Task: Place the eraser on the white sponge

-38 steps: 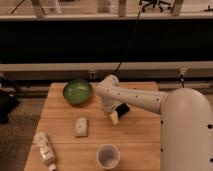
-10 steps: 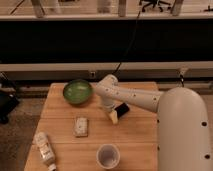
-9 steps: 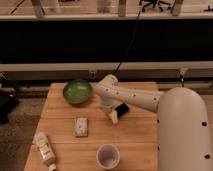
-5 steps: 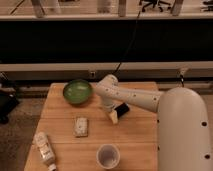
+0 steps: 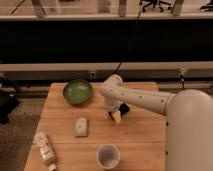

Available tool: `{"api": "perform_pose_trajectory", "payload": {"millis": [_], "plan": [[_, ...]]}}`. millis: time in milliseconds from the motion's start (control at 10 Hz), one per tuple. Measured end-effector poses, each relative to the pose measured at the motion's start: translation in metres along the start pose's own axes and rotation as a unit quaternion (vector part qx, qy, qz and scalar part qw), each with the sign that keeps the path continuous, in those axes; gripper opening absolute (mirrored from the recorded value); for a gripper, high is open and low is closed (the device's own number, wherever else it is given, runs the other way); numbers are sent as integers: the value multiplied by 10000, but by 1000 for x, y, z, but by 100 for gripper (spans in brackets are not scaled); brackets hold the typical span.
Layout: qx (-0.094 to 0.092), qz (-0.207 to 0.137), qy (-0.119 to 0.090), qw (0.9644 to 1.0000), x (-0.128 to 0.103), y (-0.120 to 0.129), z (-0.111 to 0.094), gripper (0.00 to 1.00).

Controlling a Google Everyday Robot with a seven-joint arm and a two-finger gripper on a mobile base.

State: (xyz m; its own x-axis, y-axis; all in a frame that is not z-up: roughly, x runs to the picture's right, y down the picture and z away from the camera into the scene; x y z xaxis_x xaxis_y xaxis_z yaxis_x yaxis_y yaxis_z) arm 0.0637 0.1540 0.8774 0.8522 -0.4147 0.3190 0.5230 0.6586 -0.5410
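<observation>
Nothing on the wooden counter (image 5: 140,134) has shifted, and the white arm's tool (image 5: 116,115) has moved slightly to the right, low beside the small off-white rectangular sponge (image 5: 81,126).

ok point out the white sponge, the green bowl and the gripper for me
white sponge (image 5: 80,126), camera view, middle of its mottled top
green bowl (image 5: 77,91), camera view, inside of the bowl
gripper (image 5: 116,116), camera view, at its fingertips, low over the table right of the sponge
</observation>
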Motion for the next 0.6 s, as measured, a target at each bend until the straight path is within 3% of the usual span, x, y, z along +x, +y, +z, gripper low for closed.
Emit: {"api": "perform_pose_trajectory", "payload": {"millis": [200,400,600], "plan": [[340,120,96,9993,40,16,-30,80],[578,146,138,9981,65,22,-59,80],[652,112,97,9978,70,19,-65,80]]}}
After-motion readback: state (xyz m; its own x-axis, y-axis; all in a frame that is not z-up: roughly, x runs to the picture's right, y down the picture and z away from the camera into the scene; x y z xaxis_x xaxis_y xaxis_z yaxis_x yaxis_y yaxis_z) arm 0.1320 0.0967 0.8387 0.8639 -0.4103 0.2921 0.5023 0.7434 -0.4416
